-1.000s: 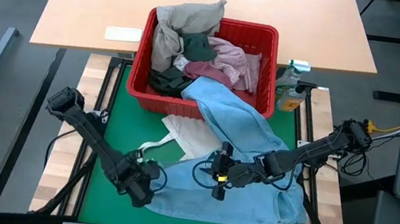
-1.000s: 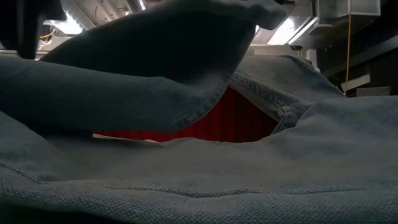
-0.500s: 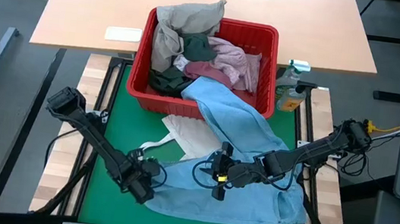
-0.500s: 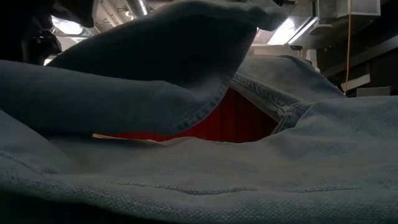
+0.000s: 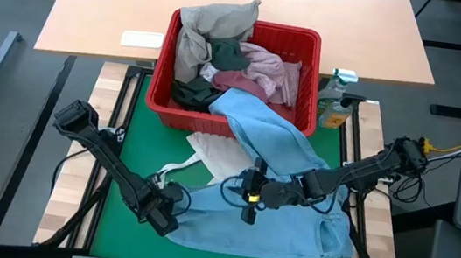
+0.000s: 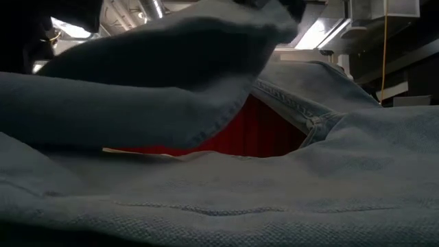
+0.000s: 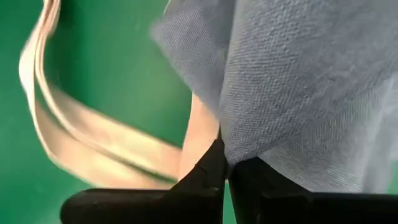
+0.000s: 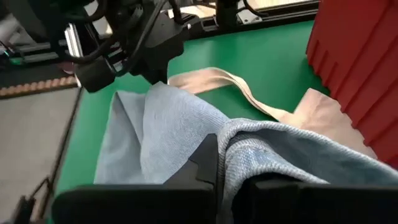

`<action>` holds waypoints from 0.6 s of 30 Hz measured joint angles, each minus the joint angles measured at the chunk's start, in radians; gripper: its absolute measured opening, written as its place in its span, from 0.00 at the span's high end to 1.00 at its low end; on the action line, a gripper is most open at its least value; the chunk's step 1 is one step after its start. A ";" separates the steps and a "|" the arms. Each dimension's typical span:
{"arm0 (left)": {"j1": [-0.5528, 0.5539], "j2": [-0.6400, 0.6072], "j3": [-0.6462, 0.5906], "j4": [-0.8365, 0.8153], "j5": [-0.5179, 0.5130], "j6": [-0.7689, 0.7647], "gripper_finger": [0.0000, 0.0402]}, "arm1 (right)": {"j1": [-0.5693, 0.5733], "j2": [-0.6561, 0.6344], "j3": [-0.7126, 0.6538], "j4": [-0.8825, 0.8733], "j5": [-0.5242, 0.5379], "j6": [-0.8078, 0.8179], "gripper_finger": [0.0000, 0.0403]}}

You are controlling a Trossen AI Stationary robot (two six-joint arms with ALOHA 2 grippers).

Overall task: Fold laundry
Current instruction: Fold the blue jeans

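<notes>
Laundry's light-blue garment point(image 5: 280, 188), soft woven denim, drapes from the slotted red basket point(image 5: 304, 76); my left hand point(image 5: 169, 210) and right hand point(image 5: 247, 198) both pinch its folds.

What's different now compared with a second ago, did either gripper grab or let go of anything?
The left gripper closed on the edge of the light blue garment, which it had been hovering over open. The right gripper, shut on the same garment's fold, shifted slightly toward the basket. The basket, its clothes and the tote bag stayed put.

Both end effectors point(image 5: 176, 202) point(image 5: 249, 193) clamped shut
</notes>
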 joint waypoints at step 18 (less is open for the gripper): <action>-0.167 0.000 0.134 -0.198 0.123 -0.883 1.00 | -0.221 0.109 -0.001 0.525 -0.339 -0.260 0.98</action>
